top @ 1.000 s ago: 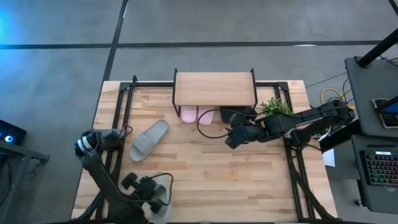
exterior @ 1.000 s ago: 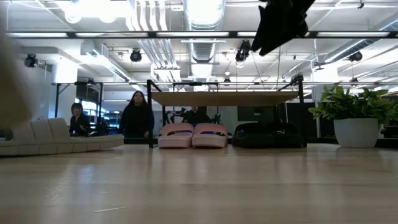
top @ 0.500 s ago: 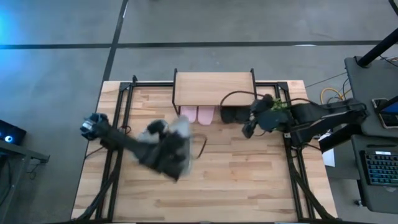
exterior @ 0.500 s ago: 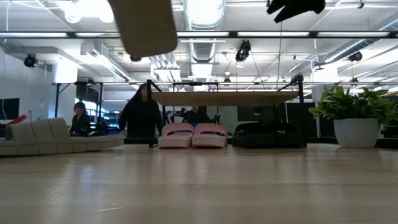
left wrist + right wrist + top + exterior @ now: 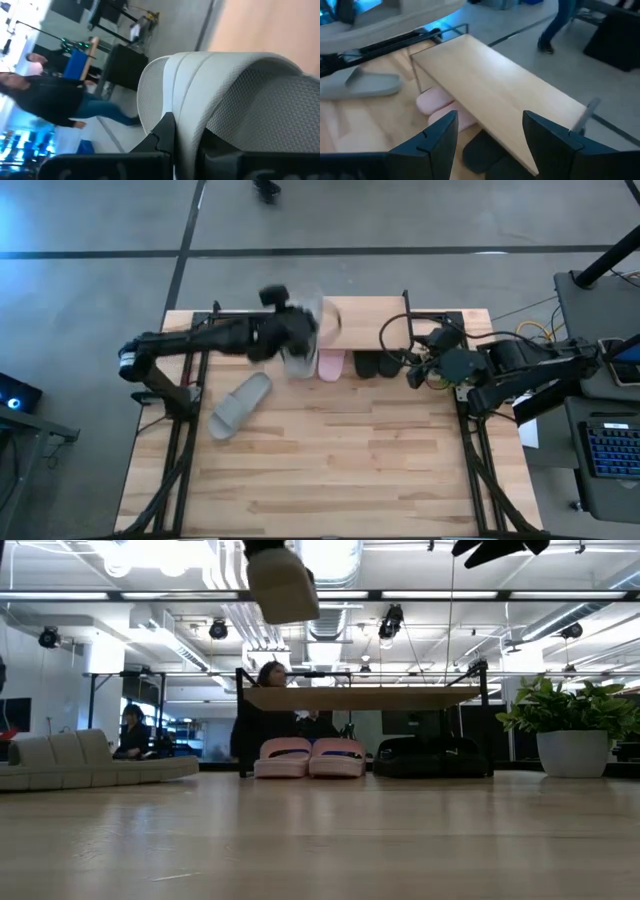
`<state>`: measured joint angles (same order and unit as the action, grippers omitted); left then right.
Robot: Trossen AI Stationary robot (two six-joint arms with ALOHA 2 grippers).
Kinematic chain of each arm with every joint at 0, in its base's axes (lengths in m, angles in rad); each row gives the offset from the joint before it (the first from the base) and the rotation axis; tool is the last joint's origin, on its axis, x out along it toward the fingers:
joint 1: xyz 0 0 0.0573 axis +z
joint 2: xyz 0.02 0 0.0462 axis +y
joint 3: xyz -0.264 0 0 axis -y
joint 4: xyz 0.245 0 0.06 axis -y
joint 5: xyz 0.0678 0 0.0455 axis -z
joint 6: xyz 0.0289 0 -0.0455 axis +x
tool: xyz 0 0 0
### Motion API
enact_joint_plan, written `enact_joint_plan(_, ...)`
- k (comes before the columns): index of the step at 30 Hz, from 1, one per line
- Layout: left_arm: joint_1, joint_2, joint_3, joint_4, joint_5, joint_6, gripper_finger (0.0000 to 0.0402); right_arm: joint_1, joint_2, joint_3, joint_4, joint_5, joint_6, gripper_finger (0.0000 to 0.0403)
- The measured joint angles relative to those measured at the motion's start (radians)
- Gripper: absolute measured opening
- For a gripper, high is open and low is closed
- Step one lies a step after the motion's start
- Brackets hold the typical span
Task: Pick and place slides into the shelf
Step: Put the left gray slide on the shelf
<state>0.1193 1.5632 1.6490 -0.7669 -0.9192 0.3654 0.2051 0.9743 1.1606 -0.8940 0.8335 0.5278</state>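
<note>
**A:** What lies under you, and what is behind?

**B:** A light wooden plank tabletop (image 5: 330, 460) on a black frame, standing on a grey concrete floor; at its right edge a green plant in a white pot (image 5: 572, 736); in the room beyond, ceiling ducts and lamps, one person seated at the far left (image 5: 128, 732) and another (image 5: 262, 720) behind the rack; my left wrist view shows a person in a dark top and jeans (image 5: 55, 102), blurred.

**A:** And your fingers?

**B:** My left gripper (image 5: 296, 338) is clenched on a grey-green foam slide sandal with a wide strap (image 5: 298, 348); I hold it in the air over the left end of the small rack with the light wooden top and thin black legs (image 5: 362, 311); in the low view it hangs high above that rack; in the wrist view my dark finger (image 5: 162, 134) presses against its ribbed strap and textured footbed. My right gripper (image 5: 418, 372) is half open, grasping nothing; it hovers just beside the rack's right end, above the table, and in its own view both fingers (image 5: 437, 137) point at the plank top.

**A:** Where are the other slides?

**B:** The pale pink foam pair (image 5: 311, 756) sits side by side under the rack, left of centre; the black foam pair (image 5: 432, 757) sits under its right half, touching the pink ones or nearly so, I cannot tell which; the second grey-green slide (image 5: 238, 405) lies sole down and askew on the open table, well apart from the rack, towards my left arm's base.
</note>
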Motion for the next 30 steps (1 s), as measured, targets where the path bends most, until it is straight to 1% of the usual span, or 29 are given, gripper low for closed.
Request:
enact_joint_plan(2,0.086,-0.006,-0.014,0.051,0.060,0.102,0.0000,-0.008,0.011,0.000,0.001,0.006,0.027,0.0214)
enact_joint_plan(3,0.126,-0.006,-0.020,0.066,0.096,0.127,0.0000,-0.012,0.018,0.000,0.001,0.006,0.034,0.0214)
enact_joint_plan(6,0.232,0.006,-0.031,0.075,0.204,0.141,0.0000,-0.029,0.044,-0.001,0.001,0.006,0.055,0.0214)
enact_joint_plan(8,0.279,0.021,-0.046,0.077,0.249,0.163,0.0000,-0.041,0.064,-0.001,0.001,0.006,0.079,0.0214)
enact_joint_plan(11,0.316,0.053,-0.057,0.124,0.317,0.223,0.0000,-0.051,0.092,-0.001,0.001,0.006,0.110,0.0214)
enact_joint_plan(14,0.328,0.085,-0.058,0.200,0.344,0.270,0.0000,-0.065,0.122,-0.002,0.001,0.006,0.116,0.0214)
enact_joint_plan(16,0.341,0.109,-0.058,0.224,0.367,0.274,0.0000,-0.075,0.141,-0.002,0.002,0.006,0.132,0.0214)
enact_joint_plan(22,0.371,0.176,-0.082,0.226,0.369,0.286,0.0000,-0.086,0.184,-0.002,0.003,0.006,0.172,0.0214)
enact_joint_plan(30,0.379,0.183,-0.123,0.253,0.371,0.297,0.0000,-0.087,0.180,-0.002,0.008,0.006,0.180,0.0215)
